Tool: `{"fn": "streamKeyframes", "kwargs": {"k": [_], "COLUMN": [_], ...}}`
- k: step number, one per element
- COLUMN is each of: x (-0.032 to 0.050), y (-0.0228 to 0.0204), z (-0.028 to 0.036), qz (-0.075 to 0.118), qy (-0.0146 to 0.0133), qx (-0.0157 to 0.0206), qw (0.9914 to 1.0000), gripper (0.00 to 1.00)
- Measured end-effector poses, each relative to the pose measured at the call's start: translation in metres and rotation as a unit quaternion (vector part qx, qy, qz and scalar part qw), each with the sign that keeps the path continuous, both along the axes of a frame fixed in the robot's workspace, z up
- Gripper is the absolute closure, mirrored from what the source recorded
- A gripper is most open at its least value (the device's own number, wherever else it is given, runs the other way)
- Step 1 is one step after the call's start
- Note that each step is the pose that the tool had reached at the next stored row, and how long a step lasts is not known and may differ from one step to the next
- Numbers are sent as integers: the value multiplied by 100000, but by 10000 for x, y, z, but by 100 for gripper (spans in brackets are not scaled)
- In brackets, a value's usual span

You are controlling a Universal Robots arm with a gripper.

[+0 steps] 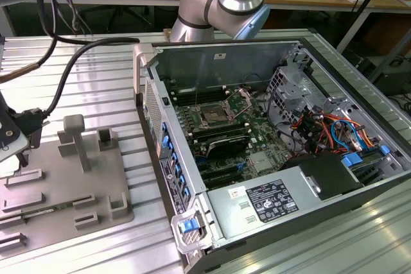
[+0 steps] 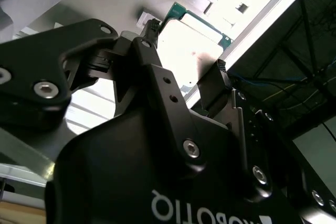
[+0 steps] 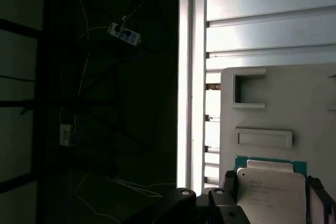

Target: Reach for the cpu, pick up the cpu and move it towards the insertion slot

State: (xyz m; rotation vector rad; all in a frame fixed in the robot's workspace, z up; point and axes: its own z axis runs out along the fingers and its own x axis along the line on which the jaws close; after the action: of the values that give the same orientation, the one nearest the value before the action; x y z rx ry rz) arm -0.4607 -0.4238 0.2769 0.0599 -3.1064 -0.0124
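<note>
While the claw (image 2: 185, 50) hangs over the grey tray (image 1: 64, 184) on the surface (image 1: 96, 88), the cpu (image 3: 270, 195) sits right inside the claw. The claw is clenched on it. The insertion slot (image 1: 212, 117) sits well apart from the claw, in 1 open computer case (image 1: 218, 62).

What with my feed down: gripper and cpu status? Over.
Gripper around silver-topped, green-edged square cpu, grip closed. Cpu at grey fixture plate. Metal-framed insertion slot looks unobstructed.

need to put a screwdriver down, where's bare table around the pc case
Bare slatted table lies between the grey holder plate and the arm's base, and at the exterior view's lower right, beside the computer case. The plate and case interior are crowded.
</note>
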Motion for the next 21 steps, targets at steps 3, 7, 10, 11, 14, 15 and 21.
{"fn": "streamKeyframes", "kwargs": {"k": [3, 7, 10, 11, 14, 15, 21], "x": [0, 0, 0, 0, 0, 0, 0], "y": [0, 0, 0, 0, 0, 0, 0], "z": [30, 78, 97, 98, 99, 99, 101], "qz": [2, 2, 0, 3, 2, 1, 1], "qy": [-4, -3, -17, -8, -3, -4, -3], "qx": [0, -1, 8, 6, -1, 3, 1], "qw": [100000, 100000, 100000, 100000, 100000, 100000, 100000], "gripper": [45, 45, 45, 45, 45, 45, 45]}}
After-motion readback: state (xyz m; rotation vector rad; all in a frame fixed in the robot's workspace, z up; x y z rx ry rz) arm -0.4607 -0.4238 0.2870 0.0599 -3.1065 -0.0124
